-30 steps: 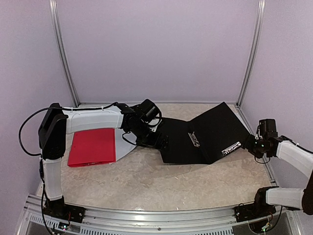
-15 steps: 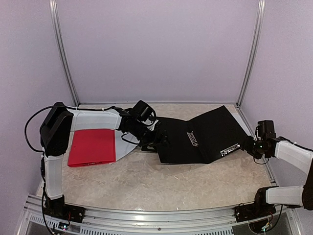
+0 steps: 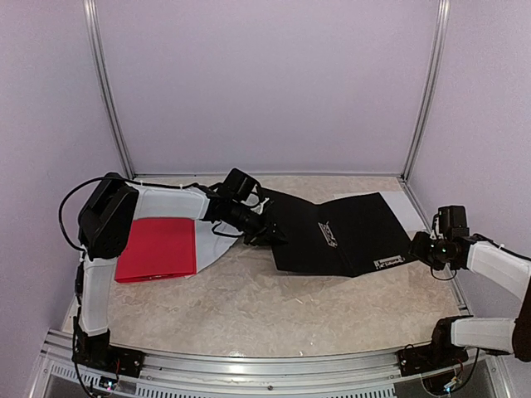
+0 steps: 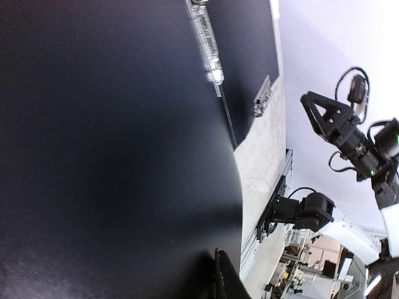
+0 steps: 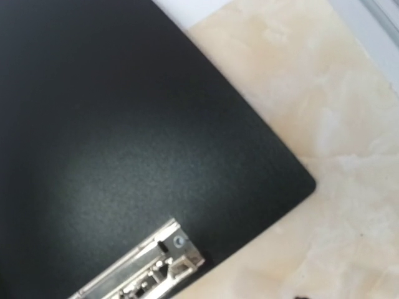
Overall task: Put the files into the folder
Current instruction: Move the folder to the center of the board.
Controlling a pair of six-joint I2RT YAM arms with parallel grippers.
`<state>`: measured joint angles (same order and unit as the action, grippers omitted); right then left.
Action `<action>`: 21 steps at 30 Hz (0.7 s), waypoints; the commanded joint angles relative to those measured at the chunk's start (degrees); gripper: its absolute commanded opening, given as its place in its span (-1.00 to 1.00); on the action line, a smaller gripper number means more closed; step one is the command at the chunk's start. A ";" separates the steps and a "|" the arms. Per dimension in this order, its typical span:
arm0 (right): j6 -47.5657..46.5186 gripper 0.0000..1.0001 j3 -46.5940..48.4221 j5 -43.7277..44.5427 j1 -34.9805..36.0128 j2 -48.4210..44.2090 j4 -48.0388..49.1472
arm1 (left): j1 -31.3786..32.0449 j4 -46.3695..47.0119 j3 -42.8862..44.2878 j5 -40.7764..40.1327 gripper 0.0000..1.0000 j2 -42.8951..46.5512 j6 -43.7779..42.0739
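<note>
The black folder [image 3: 348, 220] lies open and nearly flat on the table, with metal clips at its spine [image 3: 328, 235] and right corner [image 5: 143, 268]. My left gripper [image 3: 267, 235] sits at the folder's left edge. In the left wrist view one finger [image 4: 225, 277] presses on the black cover [image 4: 112, 156], and the other finger is hidden behind it. My right gripper [image 3: 417, 247] hangs just off the folder's right corner, its fingers spread with nothing between them. A white file [image 3: 209, 249] lies partly under the red folder. Another file [image 3: 400, 201] peeks out behind the black folder.
A red folder [image 3: 158, 249] lies shut at the left, below the left arm's forearm. Lilac walls with metal posts close in the back and both sides. A metal rail [image 3: 265, 365] runs along the near edge.
The folder's right half, raised before, has come down almost flat. My right gripper has moved slightly down and to the left, staying close to it. My left gripper slid to the left cover's edge and closed.
</note>
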<state>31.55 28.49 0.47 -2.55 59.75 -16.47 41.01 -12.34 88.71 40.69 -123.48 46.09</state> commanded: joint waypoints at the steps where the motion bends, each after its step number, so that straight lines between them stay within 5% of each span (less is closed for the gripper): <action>1: -2.53 0.24 2.23 -1.15 -0.44 -1.30 -2.59 | 0.89 -1.07 3.88 3.42 -0.93 -1.39 -2.31; 10: -6.57 0.25 7.51 -10.00 2.13 -2.75 -4.40 | 3.61 -7.70 -0.29 -3.57 -1.00 7.28 -5.25; 21: 1.84 0.39 9.32 -2.55 34.43 10.05 9.24 | 8.03 -5.39 -26.10 -16.20 -1.00 25.93 2.77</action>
<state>28.93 36.64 -6.15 21.91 62.92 -14.48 47.18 -16.29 69.08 30.81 -102.15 45.76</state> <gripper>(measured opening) 0.670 0.004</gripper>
